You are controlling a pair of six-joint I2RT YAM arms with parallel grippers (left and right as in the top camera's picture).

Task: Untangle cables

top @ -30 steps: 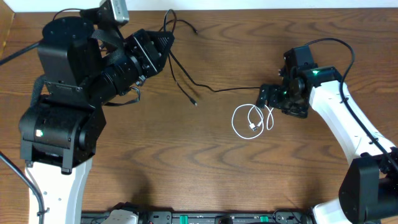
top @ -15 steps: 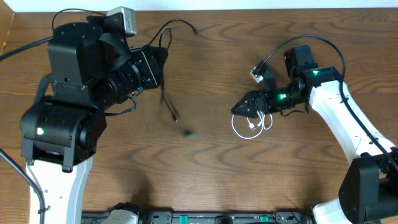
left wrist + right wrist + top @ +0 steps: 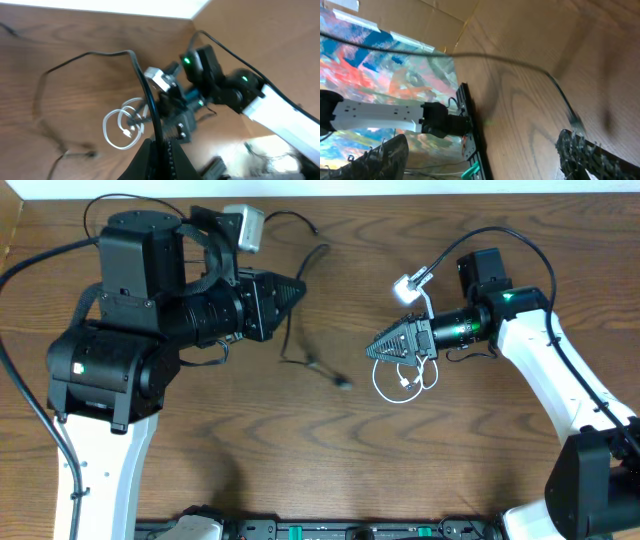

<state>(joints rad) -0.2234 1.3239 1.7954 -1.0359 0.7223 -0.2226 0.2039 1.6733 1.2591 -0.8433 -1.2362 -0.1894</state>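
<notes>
My left gripper (image 3: 300,287) is shut on a thin black cable (image 3: 289,330). The cable hangs down from it to a plug swinging above the table (image 3: 343,382). In the left wrist view the jaws (image 3: 157,150) pinch this cable (image 3: 149,95). A second stretch of black cable (image 3: 293,218) lies behind the left arm. The white cable (image 3: 403,381) is coiled on the table under my right gripper (image 3: 376,351), which points left, open and empty. In the right wrist view the fingers (image 3: 385,155) stand wide apart, with a black cable (image 3: 520,62) beyond them.
The right arm's wrist camera (image 3: 408,287) and its thick black wire (image 3: 500,235) stick up behind the right gripper. A black rail (image 3: 470,135) lies along the table's front edge. The white coil also shows in the left wrist view (image 3: 129,133).
My left gripper swung right with the black cable, carrying its loose plug end right. The black cable that ran to my right gripper is gone from it. The right gripper turned level, pointing left.
</notes>
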